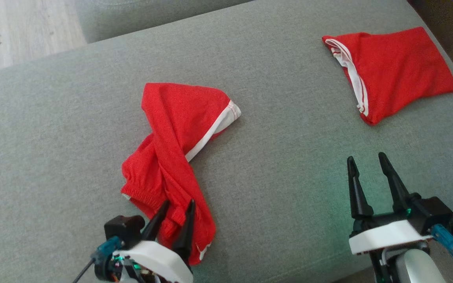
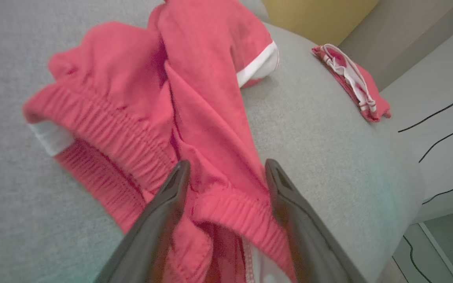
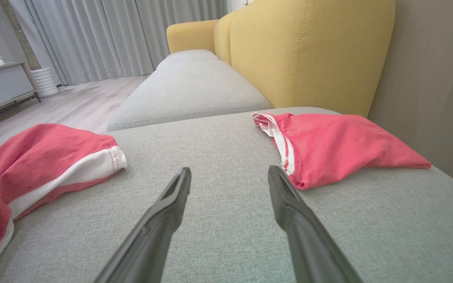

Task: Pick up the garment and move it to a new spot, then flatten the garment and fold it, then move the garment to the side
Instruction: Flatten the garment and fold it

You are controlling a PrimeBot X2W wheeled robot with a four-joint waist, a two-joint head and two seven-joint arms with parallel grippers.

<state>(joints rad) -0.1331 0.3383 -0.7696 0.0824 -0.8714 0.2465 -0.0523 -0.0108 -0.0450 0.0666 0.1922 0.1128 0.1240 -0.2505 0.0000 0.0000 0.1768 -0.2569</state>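
A crumpled red garment with white trim lies on the middle-left of the grey cushion. My left gripper is open at the garment's near end. In the left wrist view its two fingers straddle the elastic waistband of the garment, with cloth under and between the left gripper. My right gripper stands open above bare cushion, apart from the cloth. The right wrist view shows the right gripper with nothing between its fingers, and the garment off to its left.
A second red garment, folded, lies at the cushion's far right corner. Behind it rises a yellow sofa back. Another grey cushion adjoins at the far side. Wood floor lies beyond; black cables run past the cushion's edge.
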